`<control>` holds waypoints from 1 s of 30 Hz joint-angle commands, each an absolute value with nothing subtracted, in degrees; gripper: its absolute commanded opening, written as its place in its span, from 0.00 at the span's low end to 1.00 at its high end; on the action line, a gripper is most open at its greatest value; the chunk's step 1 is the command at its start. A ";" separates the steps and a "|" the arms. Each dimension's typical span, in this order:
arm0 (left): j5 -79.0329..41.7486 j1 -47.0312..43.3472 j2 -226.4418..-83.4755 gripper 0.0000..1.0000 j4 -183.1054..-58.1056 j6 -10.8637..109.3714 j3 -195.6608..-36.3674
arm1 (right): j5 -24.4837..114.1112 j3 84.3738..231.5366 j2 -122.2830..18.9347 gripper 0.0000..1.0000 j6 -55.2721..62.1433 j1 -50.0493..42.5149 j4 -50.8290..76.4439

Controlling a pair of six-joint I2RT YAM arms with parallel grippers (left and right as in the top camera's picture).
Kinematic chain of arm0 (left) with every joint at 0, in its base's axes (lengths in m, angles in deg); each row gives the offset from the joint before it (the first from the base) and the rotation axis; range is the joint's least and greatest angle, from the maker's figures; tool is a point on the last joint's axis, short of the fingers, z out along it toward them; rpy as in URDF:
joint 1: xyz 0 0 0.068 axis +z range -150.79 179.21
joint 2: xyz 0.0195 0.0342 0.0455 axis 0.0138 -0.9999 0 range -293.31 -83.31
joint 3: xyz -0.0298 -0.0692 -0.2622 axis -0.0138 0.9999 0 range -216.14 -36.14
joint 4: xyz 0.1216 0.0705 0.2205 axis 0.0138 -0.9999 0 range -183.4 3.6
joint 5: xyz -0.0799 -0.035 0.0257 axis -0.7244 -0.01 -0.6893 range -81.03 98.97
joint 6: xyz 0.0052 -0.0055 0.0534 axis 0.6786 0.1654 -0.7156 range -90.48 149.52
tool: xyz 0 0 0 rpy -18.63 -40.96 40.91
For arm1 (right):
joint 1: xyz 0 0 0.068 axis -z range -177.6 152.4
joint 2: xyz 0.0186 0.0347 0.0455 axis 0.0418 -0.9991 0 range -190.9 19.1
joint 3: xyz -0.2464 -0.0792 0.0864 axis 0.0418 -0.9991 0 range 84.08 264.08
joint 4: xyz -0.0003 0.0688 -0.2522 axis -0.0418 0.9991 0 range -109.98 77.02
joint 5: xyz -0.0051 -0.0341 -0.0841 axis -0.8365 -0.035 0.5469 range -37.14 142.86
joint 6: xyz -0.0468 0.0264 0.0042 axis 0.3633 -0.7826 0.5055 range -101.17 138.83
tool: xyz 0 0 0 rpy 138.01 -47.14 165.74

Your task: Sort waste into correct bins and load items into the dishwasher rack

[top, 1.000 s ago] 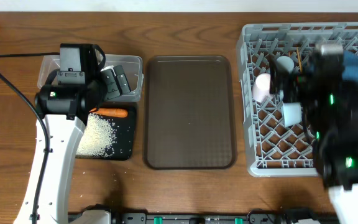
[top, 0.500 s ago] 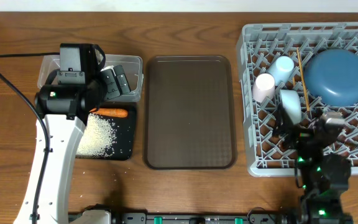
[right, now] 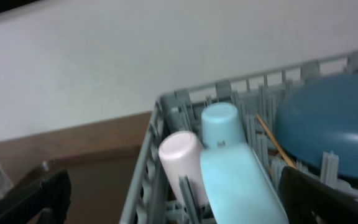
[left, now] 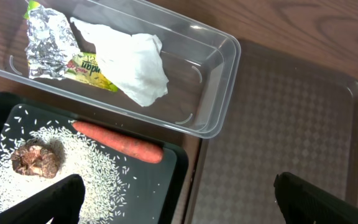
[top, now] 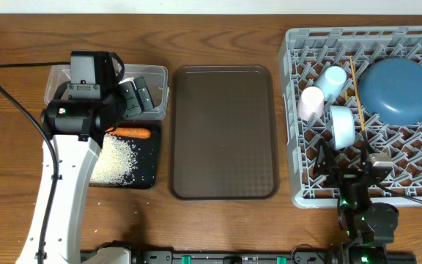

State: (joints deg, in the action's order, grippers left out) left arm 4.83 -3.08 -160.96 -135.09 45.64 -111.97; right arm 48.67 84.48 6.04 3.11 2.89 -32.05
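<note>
Your right fingers (right: 334, 202) pulled back to rack (top: 296, 192) front edge, spread wide, empty; left fingers (left: 322, 198) unmoved, also wide.

Two cups are counted: one pale pink cup (top: 311, 103) and one light blue cup (top: 334, 79). One light blue bowl (top: 343, 125), one dark-blue bowl (top: 399, 92) and one grey rack (top: 293, 44) are seen. One clear tub (top: 160, 70), one black tray (top: 146, 160) and one brown serving tray (top: 223, 132) are found. One carrot (top: 132, 133), one tissue (left: 135, 62), one foil wrapper (left: 48, 37), one packet (left: 92, 65) and one brown lump (left: 37, 158) are counted.
</note>
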 commanded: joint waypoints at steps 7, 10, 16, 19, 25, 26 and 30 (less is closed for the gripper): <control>4.92 -2.79 -161.13 0.98 -135.24 45.05 -112.54 | 48.30 84.37 16.33 0.99 5.34 3.96 -15.90; 4.90 -2.79 -161.13 0.98 -135.24 45.05 -112.54 | 47.86 84.37 18.30 0.99 10.19 3.94 -16.08; 4.92 -2.79 -161.13 0.98 -135.24 45.05 -112.54 | 47.88 84.37 18.83 0.99 17.77 3.92 -16.03; 4.92 -2.79 -161.13 0.98 -135.24 45.05 -112.54 | 47.93 84.37 18.83 0.99 17.62 3.83 -16.08; 4.92 -2.79 -161.13 0.98 -135.22 45.05 -112.54 | 47.93 84.37 18.83 0.99 17.64 3.83 -16.08; 4.90 -2.79 -161.13 0.98 -135.22 45.05 -112.54 | 48.13 84.37 18.83 0.99 17.64 3.83 -16.08; 4.90 -2.79 -161.13 0.98 -135.24 45.05 -112.54 | 48.30 84.37 18.83 0.99 17.62 3.83 -16.10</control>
